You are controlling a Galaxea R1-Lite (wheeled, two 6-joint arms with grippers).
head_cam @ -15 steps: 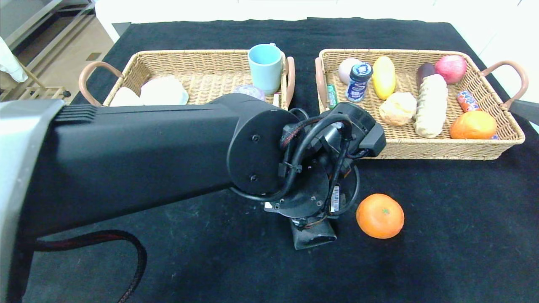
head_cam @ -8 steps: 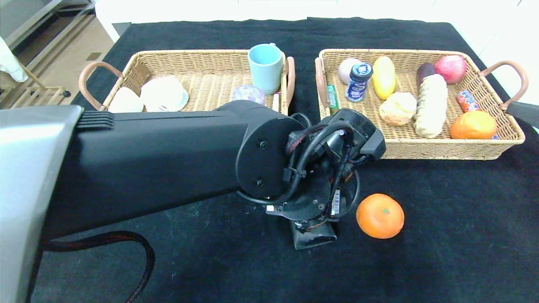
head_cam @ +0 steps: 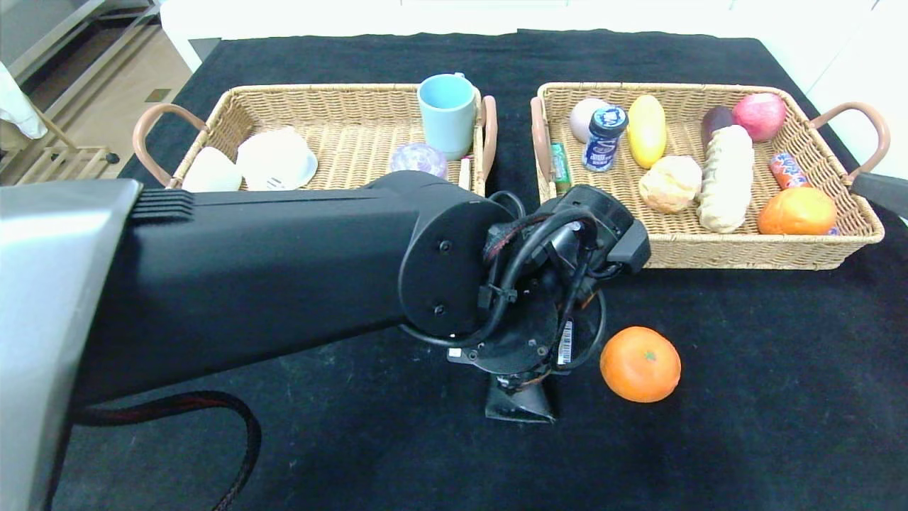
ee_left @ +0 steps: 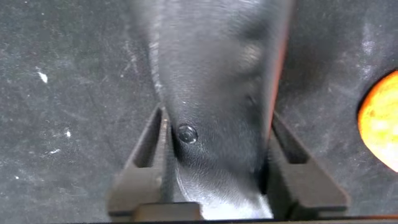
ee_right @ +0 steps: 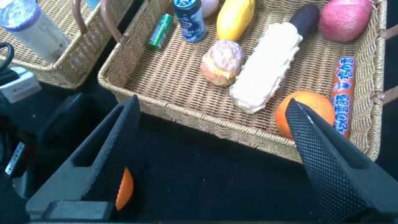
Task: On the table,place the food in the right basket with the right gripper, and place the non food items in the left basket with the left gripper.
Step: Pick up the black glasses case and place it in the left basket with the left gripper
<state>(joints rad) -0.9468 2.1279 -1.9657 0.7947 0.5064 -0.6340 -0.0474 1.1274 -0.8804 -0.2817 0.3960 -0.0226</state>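
Black object (ee_left: pixel 217 112) between left end effector (ee_left: pixel 217 180) fingers

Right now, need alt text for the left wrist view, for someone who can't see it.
Close-up from the wrist: the left gripper has its two fingers on either side of a dark, glossy black object lying on the black tablecloth. Its identity cannot be told. The edge of an orange shows at one side of the frame.
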